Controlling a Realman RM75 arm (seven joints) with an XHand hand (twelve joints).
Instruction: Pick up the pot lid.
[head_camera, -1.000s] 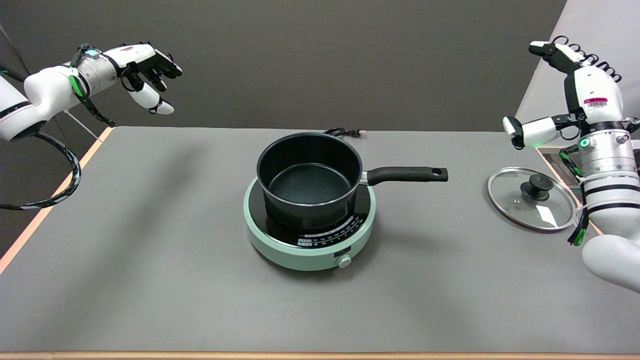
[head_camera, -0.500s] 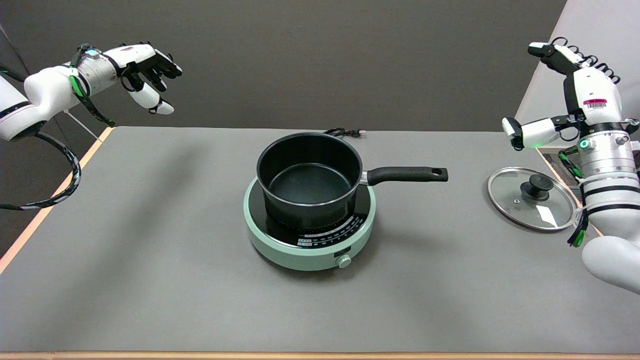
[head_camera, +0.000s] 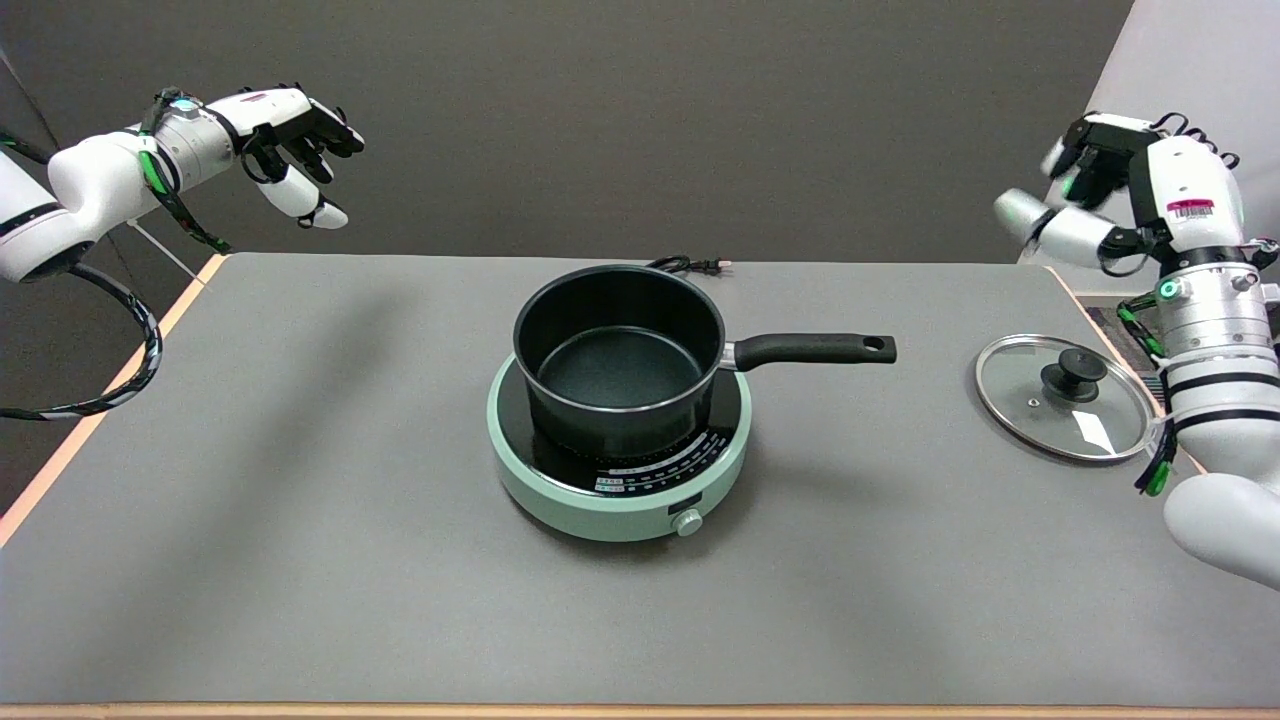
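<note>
Glass, rimmed in metal and topped with a black knob, the pot lid (head_camera: 1065, 397) lies flat on the grey surface (head_camera: 300, 520) near its right edge, well apart from the black pot (head_camera: 618, 352) sitting on the green hotplate (head_camera: 618, 470) at the middle. The pot's handle points toward the lid, with bare grey surface between them. The right robot hand (head_camera: 1105, 195) hangs in the air above and behind the lid, touching nothing, its fingers curled partly forward yet apart and holding nothing. Its white arm rises just beside the lid's right rim. A black cord (head_camera: 688, 265) lies at the far edge.
</note>
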